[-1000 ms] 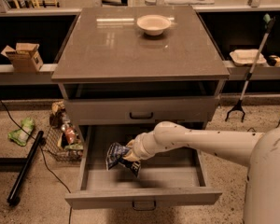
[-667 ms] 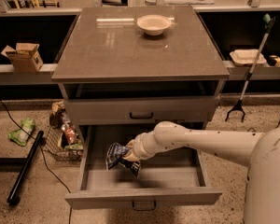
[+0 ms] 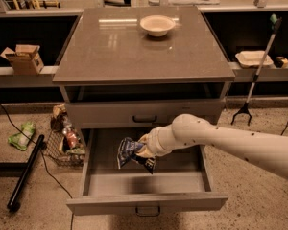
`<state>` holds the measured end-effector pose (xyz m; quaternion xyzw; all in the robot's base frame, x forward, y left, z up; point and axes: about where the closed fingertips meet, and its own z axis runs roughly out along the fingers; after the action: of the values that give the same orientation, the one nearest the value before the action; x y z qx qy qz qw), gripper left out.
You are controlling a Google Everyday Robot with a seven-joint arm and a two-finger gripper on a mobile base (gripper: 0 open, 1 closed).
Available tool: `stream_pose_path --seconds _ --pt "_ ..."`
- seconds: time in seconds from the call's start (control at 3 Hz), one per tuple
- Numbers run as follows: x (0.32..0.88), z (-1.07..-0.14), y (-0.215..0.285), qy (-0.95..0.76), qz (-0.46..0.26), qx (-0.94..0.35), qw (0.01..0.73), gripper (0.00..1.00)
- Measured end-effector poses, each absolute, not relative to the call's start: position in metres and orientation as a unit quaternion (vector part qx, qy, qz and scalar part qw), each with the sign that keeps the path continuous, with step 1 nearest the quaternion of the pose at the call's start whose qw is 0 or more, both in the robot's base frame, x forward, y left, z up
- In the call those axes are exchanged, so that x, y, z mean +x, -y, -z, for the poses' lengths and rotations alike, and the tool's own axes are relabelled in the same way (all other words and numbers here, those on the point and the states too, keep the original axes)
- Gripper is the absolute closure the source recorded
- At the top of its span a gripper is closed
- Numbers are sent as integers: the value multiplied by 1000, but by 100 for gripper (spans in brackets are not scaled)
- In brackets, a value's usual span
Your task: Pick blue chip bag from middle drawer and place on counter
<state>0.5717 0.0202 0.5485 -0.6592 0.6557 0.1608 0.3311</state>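
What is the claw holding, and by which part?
The claw grips the blue chip bag by its upper right edge, inside the open middle drawer.

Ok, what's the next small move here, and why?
Probably lift the hand straight up a little: it is at the blue chip bag inside the open middle drawer, so the bag must clear the drawer before going to the counter.

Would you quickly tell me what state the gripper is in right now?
Gripper: inside the open middle drawer, closed on the blue chip bag.
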Motion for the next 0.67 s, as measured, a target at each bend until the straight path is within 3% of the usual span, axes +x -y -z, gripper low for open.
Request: stream_pose_path --seconds 0.67 --pt "572 -593 1 -643 -136 -672 341 100"
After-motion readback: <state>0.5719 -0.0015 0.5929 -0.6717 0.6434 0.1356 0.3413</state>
